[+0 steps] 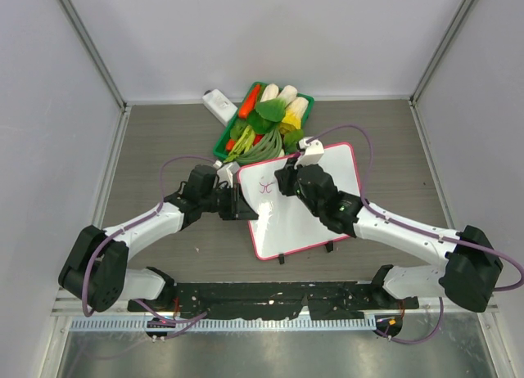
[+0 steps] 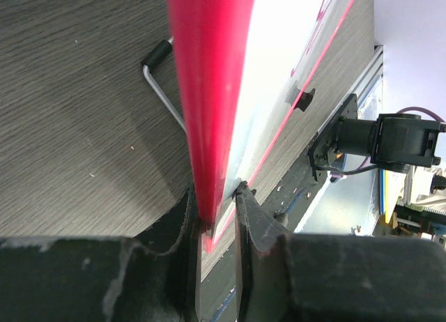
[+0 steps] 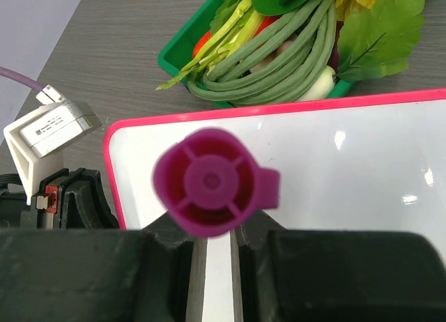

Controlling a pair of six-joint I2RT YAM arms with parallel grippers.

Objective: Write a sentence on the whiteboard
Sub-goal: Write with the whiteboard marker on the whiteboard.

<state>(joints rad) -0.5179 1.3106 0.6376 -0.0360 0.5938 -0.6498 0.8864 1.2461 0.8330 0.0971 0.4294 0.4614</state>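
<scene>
you have the whiteboard at centre of the table; the vegetable basket sits just behind it, a block left of the basket.

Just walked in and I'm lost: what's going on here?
The left gripper clamps the whiteboard by its pink edge, steadying it. The right gripper holds a magenta marker over the board's upper left. Only a few strokes of the sentence are written so far.
</scene>
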